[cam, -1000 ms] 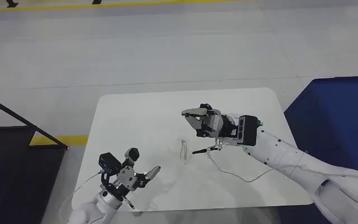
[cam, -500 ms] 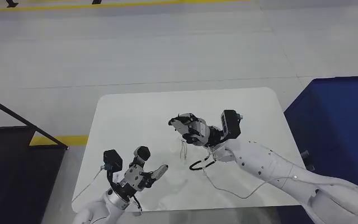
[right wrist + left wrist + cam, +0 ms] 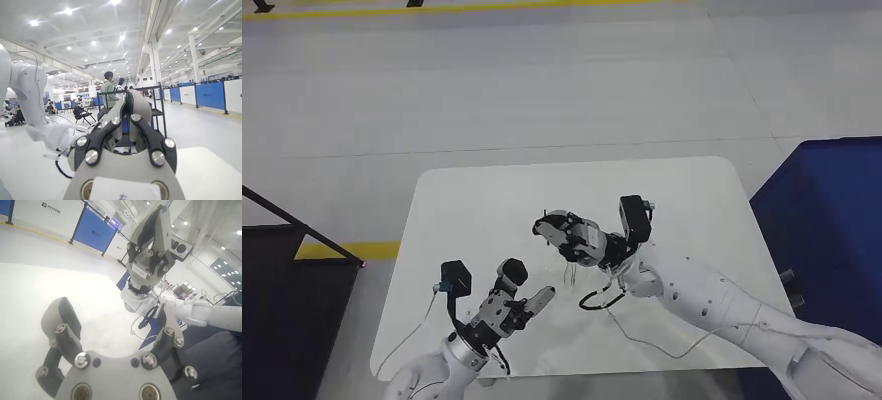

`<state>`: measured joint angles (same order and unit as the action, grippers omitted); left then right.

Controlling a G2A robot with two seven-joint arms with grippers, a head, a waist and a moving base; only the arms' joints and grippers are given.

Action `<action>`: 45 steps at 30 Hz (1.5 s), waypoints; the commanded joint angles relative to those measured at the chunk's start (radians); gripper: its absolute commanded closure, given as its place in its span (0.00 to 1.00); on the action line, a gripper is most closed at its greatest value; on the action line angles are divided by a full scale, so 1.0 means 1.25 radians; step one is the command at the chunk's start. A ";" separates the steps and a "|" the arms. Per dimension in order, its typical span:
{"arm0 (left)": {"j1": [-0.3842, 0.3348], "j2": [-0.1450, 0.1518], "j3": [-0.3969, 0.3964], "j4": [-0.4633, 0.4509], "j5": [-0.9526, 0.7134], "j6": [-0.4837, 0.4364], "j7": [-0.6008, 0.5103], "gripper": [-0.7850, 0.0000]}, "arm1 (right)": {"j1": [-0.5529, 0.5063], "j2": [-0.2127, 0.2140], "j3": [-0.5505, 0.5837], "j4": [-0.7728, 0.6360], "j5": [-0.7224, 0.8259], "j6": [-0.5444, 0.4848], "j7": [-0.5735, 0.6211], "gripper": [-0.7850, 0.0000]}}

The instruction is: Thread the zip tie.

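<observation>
— Two hands on my feed; how are they set?
— My right hand [image 3: 547, 230] sits raised over the middle of the table [image 3: 672, 190]. Its fingers [image 3: 140, 102] are pressed together, and I can't tell whether anything is pinched between them. My left hand [image 3: 113, 313] is spread wide above the near edge, toward the left corner.
— And the zip tie [image 3: 568, 270]?
— I make out a faint thin strip lying on the table just beside the right hand, on its near side, between the two hands.
— Anything else on the surface?
— A black cable loop [image 3: 592, 298] hangs under the right wrist, and a white cable [image 3: 662, 335] trails toward the near edge.
— The room?
— Grey floor [image 3: 542, 80], a blue barrier [image 3: 832, 210] off the right edge, a black rack [image 3: 157, 113] off the left edge.
</observation>
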<state>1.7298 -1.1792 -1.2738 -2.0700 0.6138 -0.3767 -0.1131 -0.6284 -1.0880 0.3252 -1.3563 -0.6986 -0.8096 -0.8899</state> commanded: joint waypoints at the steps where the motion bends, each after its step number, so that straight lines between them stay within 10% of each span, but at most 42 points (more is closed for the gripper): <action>1: -0.014 -0.003 0.017 0.001 -0.034 0.018 -0.002 0.00 | -0.010 -0.004 0.010 -0.005 0.033 -0.020 0.022 1.00; 14: -0.082 -0.013 0.039 0.007 -0.123 0.067 -0.011 0.28 | -0.069 -0.031 0.083 -0.008 0.069 -0.081 0.139 1.00; 17: -0.083 -0.013 0.042 0.008 -0.115 0.065 -0.004 0.49 | -0.079 -0.035 0.106 -0.010 0.067 -0.087 0.155 1.00; 36: -0.073 -0.017 0.042 0.016 -0.036 0.061 0.064 0.45 | -0.136 -0.065 0.212 -0.020 0.055 -0.125 0.248 1.00; 45: -0.077 -0.020 0.042 0.003 -0.050 0.060 0.068 0.75 | -0.155 -0.082 0.245 -0.019 0.061 -0.137 0.289 1.00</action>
<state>1.6337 -1.2035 -1.2194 -2.0652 0.5561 -0.3008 -0.0289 -0.8197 -1.1887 0.6284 -1.3801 -0.6236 -0.9805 -0.5326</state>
